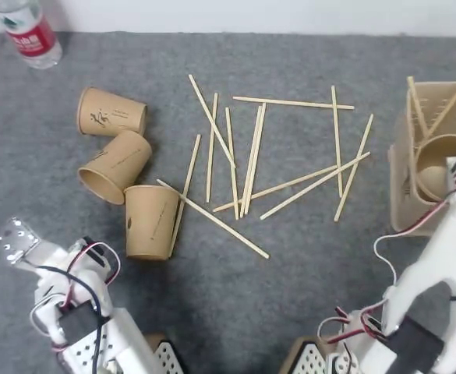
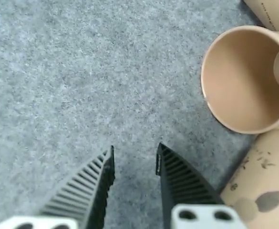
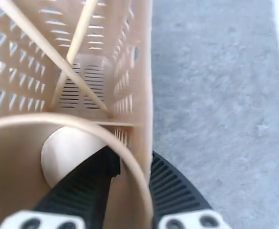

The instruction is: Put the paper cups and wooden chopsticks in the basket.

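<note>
Across the middle of the grey-covered counter [image 1: 305, 273], loose wooden chopsticks [image 1: 252, 160] are scattered and crossed over one another. Three paper cups [image 1: 117, 165] are seen lying on their sides at about 9 o'clock from that scatter, packed closely in a curved row, and a long stick is laid with its end against the nearest cup. The basket [image 1: 403, 179] is stood at 3 o'clock, at the edge of the high view, well apart from the loose sticks. A few basket chopsticks [image 1: 417, 105] are leaned inside it, crossed, with their tips above the rim. A fourth cup [image 1: 438, 160] is held inside the basket with its mouth turned upward. Its rim is clamped by the right hand [image 3: 132, 160], one finger being placed inside the cup and the other outside the basket, with the basket side pinched between them too. The left hand [image 2: 136, 148] is held at 7 o'clock, low over bare counter just beside the lying cups, its fingers parted with nothing between them. A plastic bottle [image 1: 29, 31] is seen at 11 o'clock, near the far edge.
</note>
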